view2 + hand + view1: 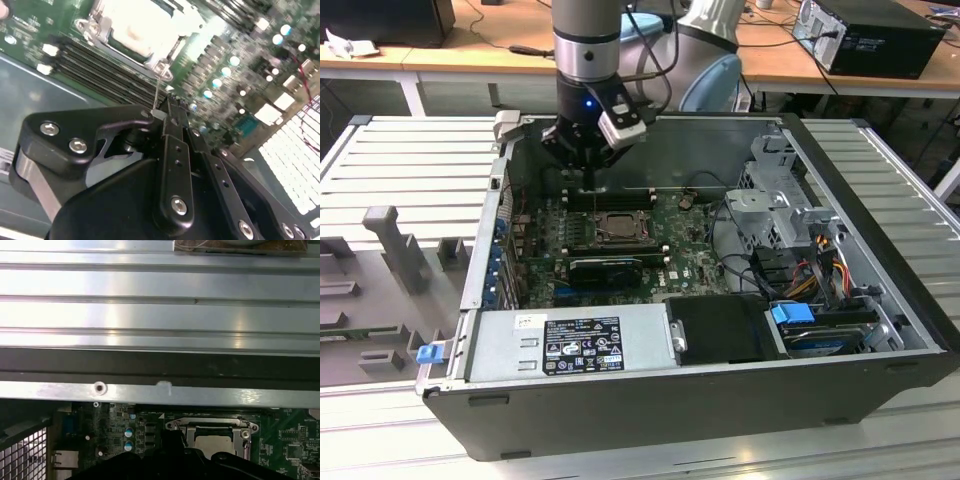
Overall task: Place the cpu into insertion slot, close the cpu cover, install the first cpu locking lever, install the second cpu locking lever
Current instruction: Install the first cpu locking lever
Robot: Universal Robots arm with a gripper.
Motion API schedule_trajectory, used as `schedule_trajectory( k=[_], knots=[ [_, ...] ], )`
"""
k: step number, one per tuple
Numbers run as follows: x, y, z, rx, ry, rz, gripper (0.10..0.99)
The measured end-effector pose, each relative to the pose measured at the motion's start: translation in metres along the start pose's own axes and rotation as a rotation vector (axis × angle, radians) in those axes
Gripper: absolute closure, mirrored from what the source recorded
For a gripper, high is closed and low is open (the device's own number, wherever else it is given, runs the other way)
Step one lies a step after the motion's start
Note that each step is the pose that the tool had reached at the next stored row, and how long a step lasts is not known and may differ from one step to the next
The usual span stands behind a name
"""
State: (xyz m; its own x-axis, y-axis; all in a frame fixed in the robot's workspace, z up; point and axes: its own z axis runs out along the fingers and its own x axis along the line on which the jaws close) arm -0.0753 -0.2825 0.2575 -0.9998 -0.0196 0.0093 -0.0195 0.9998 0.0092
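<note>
Exterior view shows one claw just beside one cpu cover.

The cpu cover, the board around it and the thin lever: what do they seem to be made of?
The cpu cover looks like bare metal, probably steel: it is silvery with bright glare. The board looks like green coated laminate, with a dull sheen and small soldered parts. The lever, held by the gripper, looks like thin bent metal wire with a pale shine.
</note>
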Motion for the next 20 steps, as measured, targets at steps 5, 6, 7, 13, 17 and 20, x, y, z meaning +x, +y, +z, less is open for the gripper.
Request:
schedule_trajectory(
  k=[5, 6, 7, 13, 17, 20],
  knots=[
    [-0.0252, -0.0005, 0.0009, 0.000, 0.0027, 0.000, 0.980],
    [-0.0270, -0.0006, 0.0012, -0.004, 0.0031, 0.000, 0.980],
    [-0.0280, -0.0006, 0.0013, -0.020, 0.0028, 0.000, 0.980],
    [-0.0295, -0.0009, 0.0084, -0.051, -0.0005, -0.001, 0.980],
    [-0.0302, -0.0007, 0.0135, -0.051, -0.0077, -0.001, 0.980],
    [-0.0323, 0.0001, 0.0173, -0.051, -0.0105, -0.001, 0.980]
  ],
)
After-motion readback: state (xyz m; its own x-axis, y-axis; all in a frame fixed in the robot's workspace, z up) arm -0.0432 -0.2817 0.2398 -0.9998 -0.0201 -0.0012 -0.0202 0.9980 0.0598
